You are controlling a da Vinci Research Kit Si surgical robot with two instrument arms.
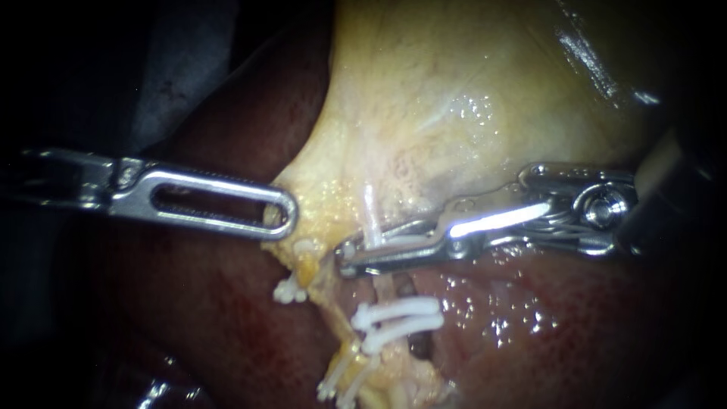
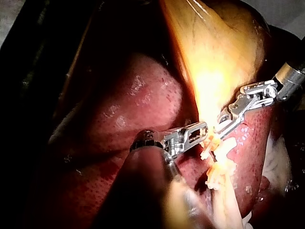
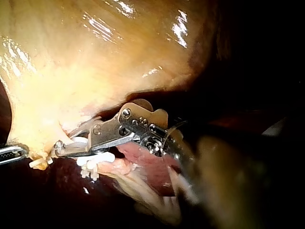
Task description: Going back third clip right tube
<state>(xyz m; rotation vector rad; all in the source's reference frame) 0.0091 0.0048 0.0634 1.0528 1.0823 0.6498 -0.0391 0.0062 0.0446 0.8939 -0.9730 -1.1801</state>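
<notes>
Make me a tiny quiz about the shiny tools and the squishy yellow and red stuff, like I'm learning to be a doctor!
1. True or false: in the endoscope view, white clips sit across a tube just below the tip of the right instrument.
2. What does the tip of the left instrument reach? A) the edge of the pale yellow gallbladder B) a bare metal tray C) a blue cloth
3. Fill in: the dark red tissue around the clips is the ____.

Key: 1 true; 2 A; 3 liver.
</notes>
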